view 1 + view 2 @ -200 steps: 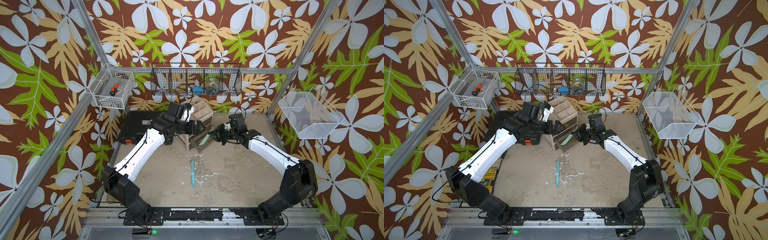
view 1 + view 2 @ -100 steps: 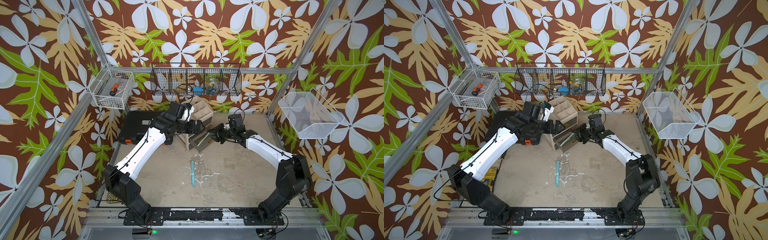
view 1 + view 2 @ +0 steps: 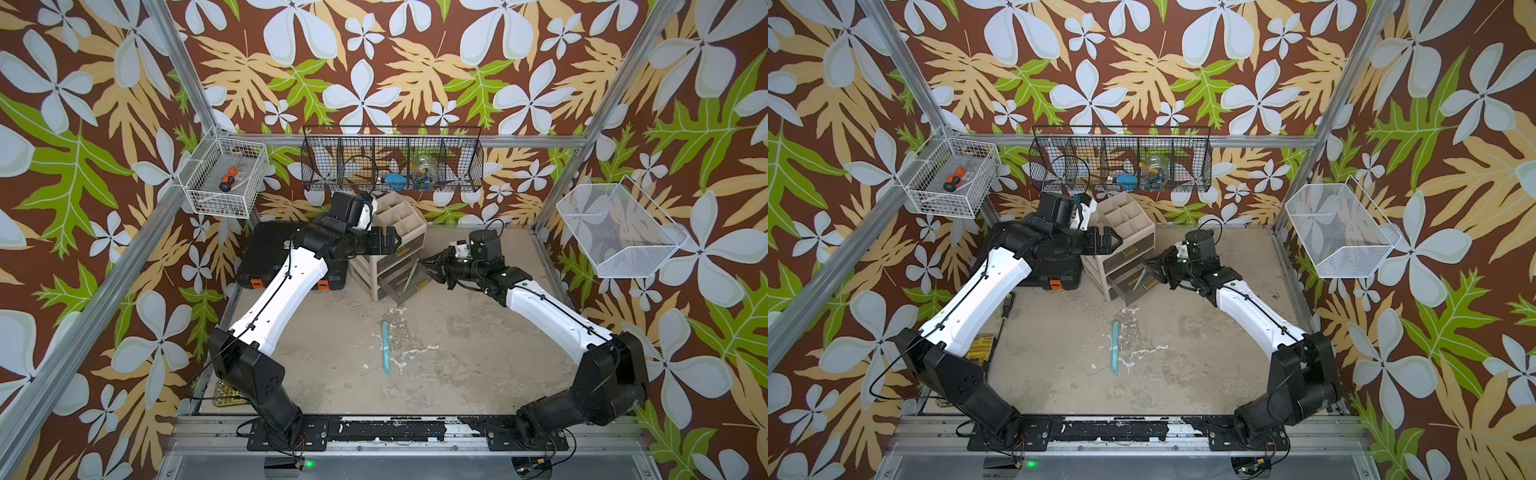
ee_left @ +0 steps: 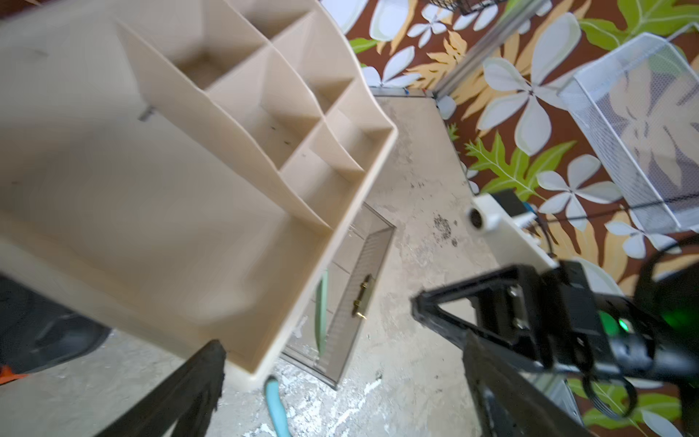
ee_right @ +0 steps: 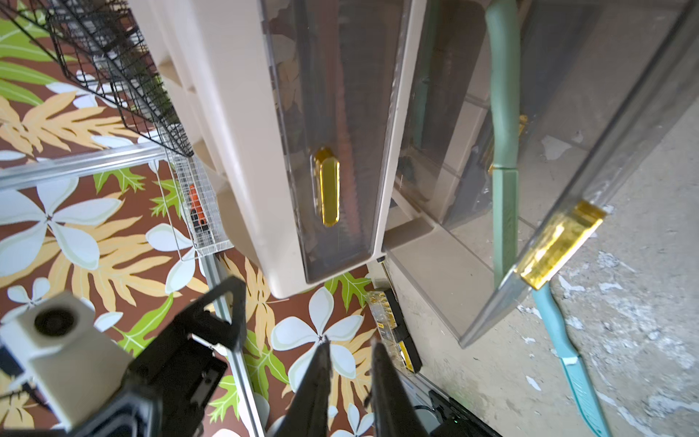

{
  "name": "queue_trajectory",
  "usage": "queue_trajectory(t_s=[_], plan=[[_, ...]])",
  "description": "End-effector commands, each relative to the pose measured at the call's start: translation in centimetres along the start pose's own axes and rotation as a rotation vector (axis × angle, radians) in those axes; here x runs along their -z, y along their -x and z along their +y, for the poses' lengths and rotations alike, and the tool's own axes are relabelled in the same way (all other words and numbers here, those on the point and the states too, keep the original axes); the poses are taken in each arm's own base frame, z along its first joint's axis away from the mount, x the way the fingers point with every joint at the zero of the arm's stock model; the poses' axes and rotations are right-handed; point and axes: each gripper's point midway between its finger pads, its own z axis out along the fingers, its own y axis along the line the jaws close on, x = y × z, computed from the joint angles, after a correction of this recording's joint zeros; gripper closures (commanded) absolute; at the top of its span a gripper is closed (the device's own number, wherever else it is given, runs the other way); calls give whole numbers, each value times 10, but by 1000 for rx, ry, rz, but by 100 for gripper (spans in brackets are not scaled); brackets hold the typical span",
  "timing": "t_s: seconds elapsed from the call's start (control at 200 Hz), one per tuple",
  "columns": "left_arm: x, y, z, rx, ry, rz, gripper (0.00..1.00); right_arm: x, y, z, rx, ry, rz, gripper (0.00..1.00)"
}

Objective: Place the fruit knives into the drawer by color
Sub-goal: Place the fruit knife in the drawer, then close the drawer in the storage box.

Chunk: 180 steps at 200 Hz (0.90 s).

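Observation:
A beige organizer [image 3: 399, 216] stands at the back of the table. One of its lower clear drawers [image 5: 605, 132] is pulled out, and the mint green fruit knife [image 3: 411, 272] [image 5: 505, 151] lies in it. The light blue fruit knife [image 3: 386, 347] [image 3: 1113, 347] lies on the table in front. My right gripper [image 3: 424, 262] [image 5: 351, 342] hovers just right of the open drawer, its fingers a narrow gap apart with nothing between them. My left gripper [image 3: 390, 241] [image 4: 342, 340] is wide open at the organizer's top front edge and holds nothing.
A black tool case [image 3: 270, 249] lies left of the organizer. A yellow-black screwdriver [image 3: 1007, 305] and a bit box [image 3: 980, 353] lie under the left arm. Wire baskets hang on the left [image 3: 224, 178], back [image 3: 390, 166] and right [image 3: 615, 232] walls.
The right arm has shifted slightly beside the open drawer, its elbow swinging in and back out. The left arm has moved slightly back and up; the light blue knife has not moved.

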Motion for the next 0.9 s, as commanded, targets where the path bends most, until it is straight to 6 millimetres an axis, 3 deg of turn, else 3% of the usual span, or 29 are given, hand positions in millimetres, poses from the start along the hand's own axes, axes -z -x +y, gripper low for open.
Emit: queue_trajectory(t_s=[0.0,0.215,0.42,0.601,0.896], plan=[[6,1,16,46,55,1,0,13,-11,-13,119,-39,1,79],[14,-11,29,50,111,15,0,33,-26,-40,187,-82,-8,81],[-10,-33,53,95,156,90,0,30,-25,-72,192,-107,-34,88],[-23,-25,61,129,153,85,1,21,-21,-84,191,-74,-47,95],[-24,-17,66,128,178,68,3,9,-16,-92,175,-52,-52,99]])
